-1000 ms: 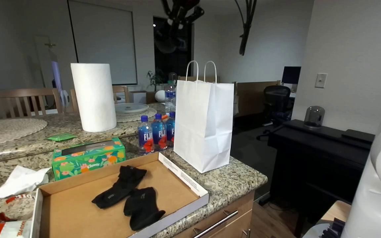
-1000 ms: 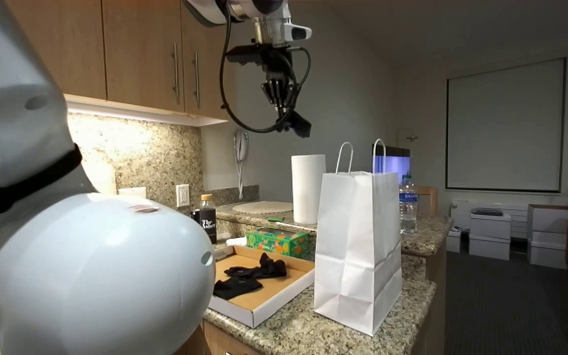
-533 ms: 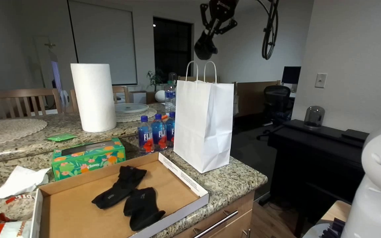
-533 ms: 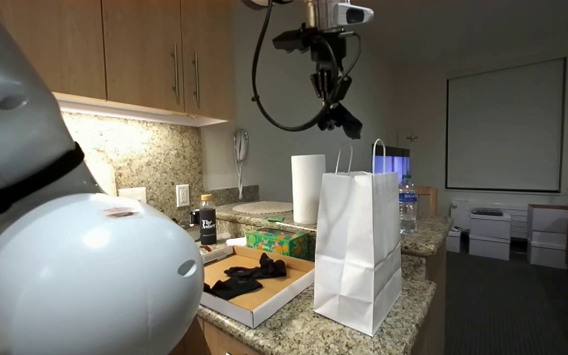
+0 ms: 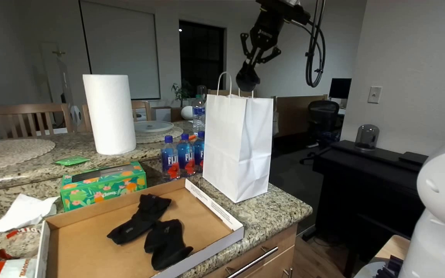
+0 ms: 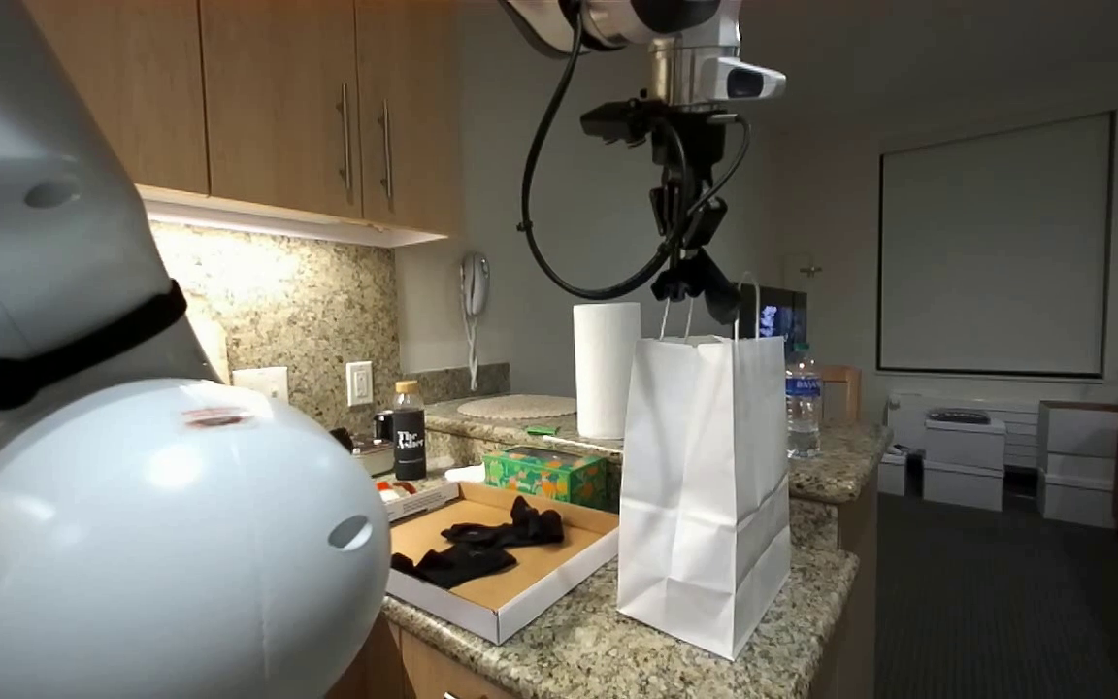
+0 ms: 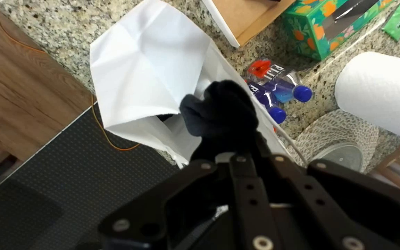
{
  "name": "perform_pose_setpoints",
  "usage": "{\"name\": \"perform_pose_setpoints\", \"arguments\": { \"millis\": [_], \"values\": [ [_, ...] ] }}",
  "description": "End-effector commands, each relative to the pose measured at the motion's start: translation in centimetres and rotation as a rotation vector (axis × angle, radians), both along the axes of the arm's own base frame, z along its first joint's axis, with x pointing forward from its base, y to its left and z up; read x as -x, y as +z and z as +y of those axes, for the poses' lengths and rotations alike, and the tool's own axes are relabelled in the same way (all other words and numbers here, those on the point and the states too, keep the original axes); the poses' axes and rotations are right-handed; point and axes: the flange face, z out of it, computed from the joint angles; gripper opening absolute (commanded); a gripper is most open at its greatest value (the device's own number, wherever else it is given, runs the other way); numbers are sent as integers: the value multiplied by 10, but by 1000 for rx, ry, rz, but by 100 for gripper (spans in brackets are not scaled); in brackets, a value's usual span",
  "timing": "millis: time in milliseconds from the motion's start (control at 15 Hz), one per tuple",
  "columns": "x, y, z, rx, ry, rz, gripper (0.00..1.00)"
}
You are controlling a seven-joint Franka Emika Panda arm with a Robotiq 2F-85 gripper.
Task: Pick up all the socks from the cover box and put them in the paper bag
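Pincer [image 5: 251, 61] lower now, black sock [image 5: 248, 78] in its grip, above bag [image 5: 224, 146]

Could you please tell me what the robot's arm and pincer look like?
The arm is smooth, rounded and white, with a black band and a reddish smudge. The pincer is black, slim and visibly hinged; a black cable loops beside it.

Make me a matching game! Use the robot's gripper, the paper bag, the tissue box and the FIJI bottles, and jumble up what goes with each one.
Things:
1 gripper
2 paper bag
3 tissue box
4 FIJI bottles

What fits:
A green with a flowery print
B blue-capped
C pinching a black sock
D white, with looped handles on top

Right pairs: 1-C, 2-D, 3-A, 4-B
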Motion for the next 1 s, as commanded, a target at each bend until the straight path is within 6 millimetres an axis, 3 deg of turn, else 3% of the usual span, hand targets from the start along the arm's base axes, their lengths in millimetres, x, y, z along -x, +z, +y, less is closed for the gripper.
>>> {"name": "perform_pose_setpoints", "arguments": {
  "millis": [0,400,467,533,933],
  "values": [
    [-10,-2,13,11,-54,30,7],
    [-23,-8,28,23,-106,64,7],
    [-25,-9,28,23,-117,69,32],
    [-26,-9,28,24,-126,71,33],
    [-26,-13,20,-6,-127,76,70]
  ]
}}
